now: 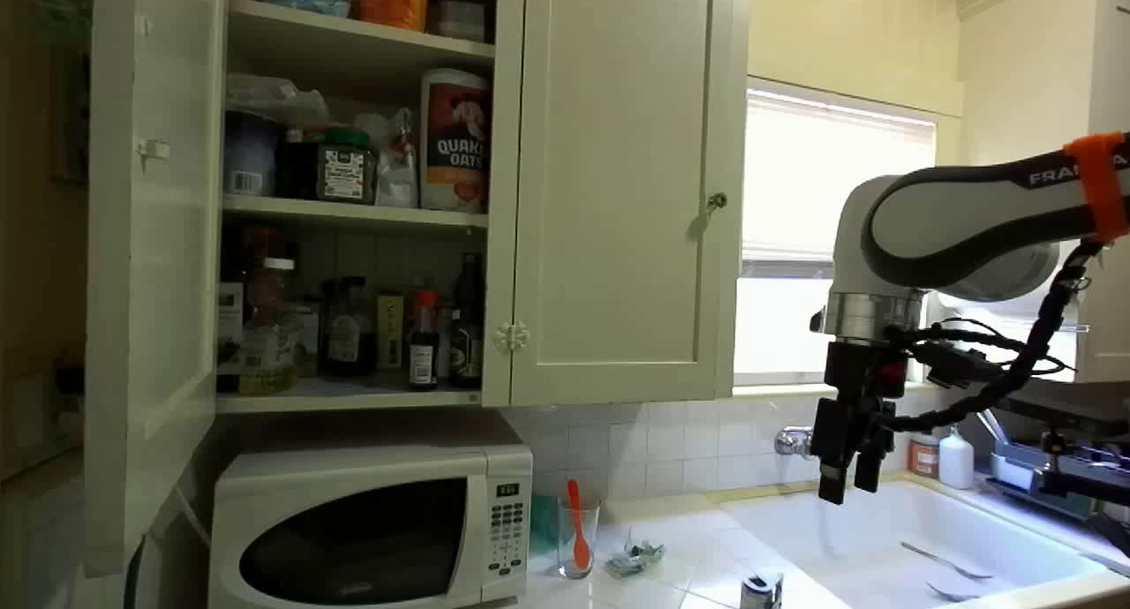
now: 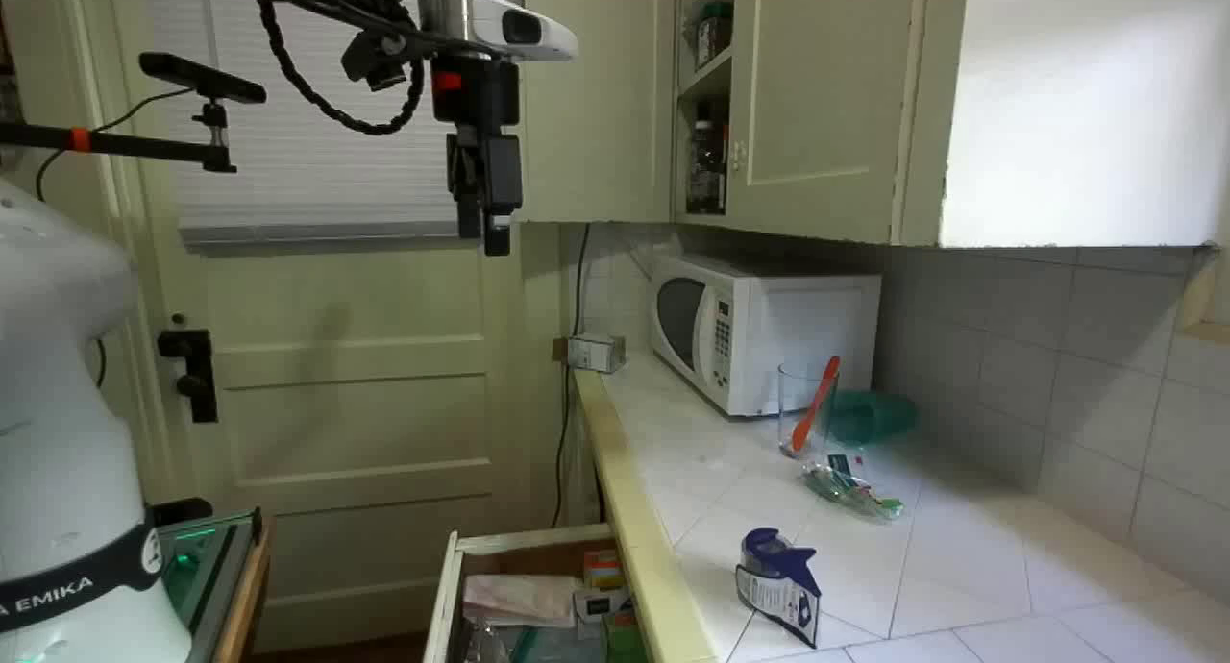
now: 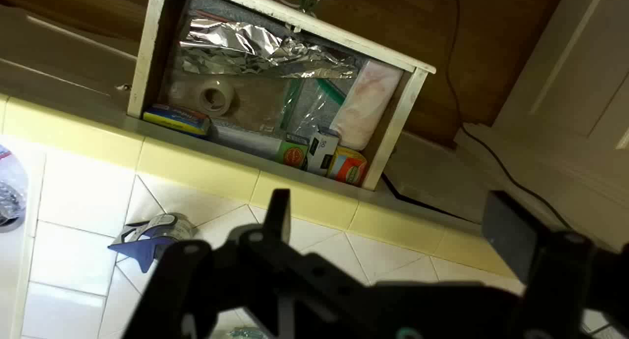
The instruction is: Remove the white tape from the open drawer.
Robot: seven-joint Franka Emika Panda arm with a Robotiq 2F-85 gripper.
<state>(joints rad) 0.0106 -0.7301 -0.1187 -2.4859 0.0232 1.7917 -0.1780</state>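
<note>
— Well below your gripper (image 3: 393, 221) you have the counter (image 2: 961, 567): glossy white tile, part of it laid on the diagonal, finished with a smooth yellow edge (image 3: 314, 201).

— And beyond that edge, also below your gripper, your drawer (image 3: 368, 46) juts out, rectangular, in cream-painted wood worn along the rim.

— Your fingers (image 3: 506, 231) are spread wide, dark and flat-faced, with tile showing between them in the wrist view.

— Inside the drawer, along the side farthest from your gripper, you can see foil (image 3: 265, 49), a long crumpled sheet, mirror-bright in its creases.

— Nearer, straight past the gap between your fingers in that view, lies a packet (image 3: 366, 105), pinkish and soft-looking, long with rounded corners.

— Closer to your gripper again come the boxes (image 3: 322, 155), stiff, square-edged and printed in green, white and orange. Off past your finger at the left of that view is a blue box (image 3: 174, 117) with a yellow stripe.

— And where do you find the tape (image 3: 228, 93)?

— In your drawer, well below and apart from the gripper, between the foil and the blue box, just beside the latter; whether they touch, I can't tell you.

— It is a squat round ring, smooth and slightly glossy, off-white, its hollow core turned up toward your gripper, lying flat.
</note>
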